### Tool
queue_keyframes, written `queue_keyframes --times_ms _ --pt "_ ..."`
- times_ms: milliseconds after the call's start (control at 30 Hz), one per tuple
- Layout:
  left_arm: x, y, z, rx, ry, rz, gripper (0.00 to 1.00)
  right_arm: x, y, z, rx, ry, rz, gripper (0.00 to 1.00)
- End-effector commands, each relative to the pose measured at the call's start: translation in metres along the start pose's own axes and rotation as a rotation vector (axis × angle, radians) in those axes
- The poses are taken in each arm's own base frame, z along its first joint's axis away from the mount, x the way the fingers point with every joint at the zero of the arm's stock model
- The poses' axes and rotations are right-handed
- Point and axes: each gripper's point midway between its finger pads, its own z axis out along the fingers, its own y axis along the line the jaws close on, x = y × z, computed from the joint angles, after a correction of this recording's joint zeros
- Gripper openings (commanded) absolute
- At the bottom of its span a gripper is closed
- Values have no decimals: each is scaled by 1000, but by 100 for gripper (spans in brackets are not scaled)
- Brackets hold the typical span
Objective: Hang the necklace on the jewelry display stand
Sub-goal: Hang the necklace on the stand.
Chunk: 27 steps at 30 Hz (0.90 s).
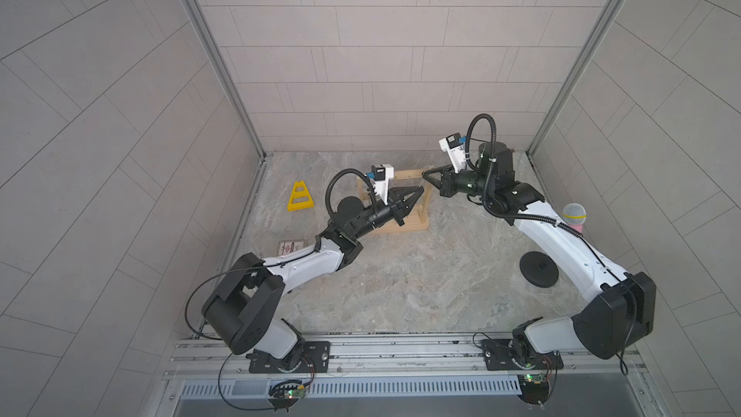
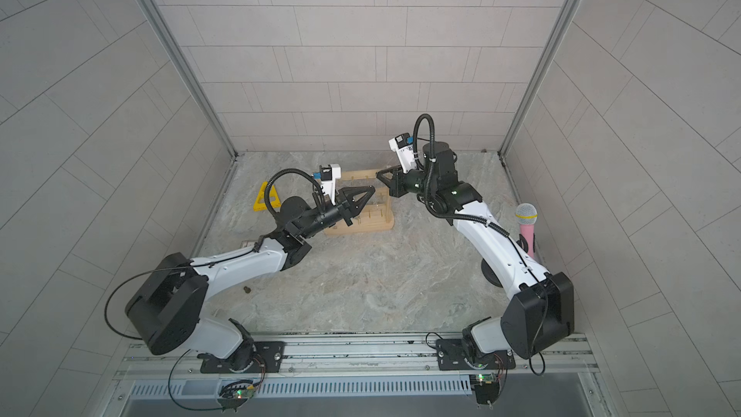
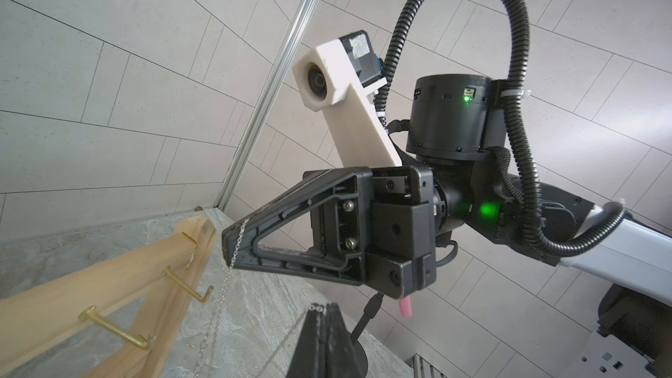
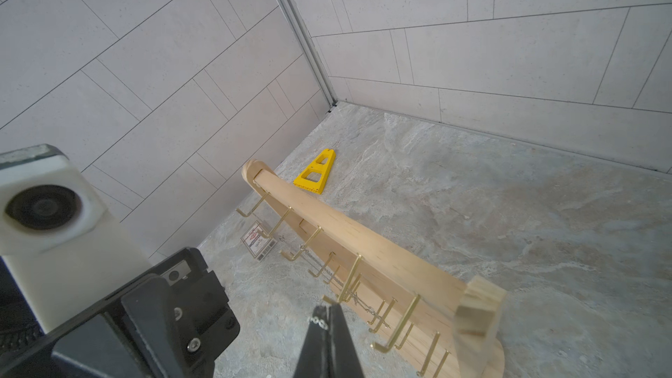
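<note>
Grey tiled walls enclose the marble desk, where the jewelry display stand rests. Left fingers and right fingers, both closed, pinch the thin necklace beside its top bar; it seems not yet on any hook.

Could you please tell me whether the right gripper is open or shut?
Shut. In its wrist view the right gripper shows no gap, with the necklace pinched at its tip.
</note>
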Motion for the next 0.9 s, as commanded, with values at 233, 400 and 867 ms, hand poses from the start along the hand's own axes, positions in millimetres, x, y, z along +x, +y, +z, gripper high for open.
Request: queue_keyframes --times_ms 233,400,867 --pt "-15 -3 9 46 -50 13 0 -18 -6 -6 -19 -42 -26 0" --pt "-13 -2 10 47 -48 6 0 -18 -11 -11 -7 -50 -18 0" --pt "-16 -2 6 45 -55 10 0 -18 -12 -13 -25 -62 -5 0"
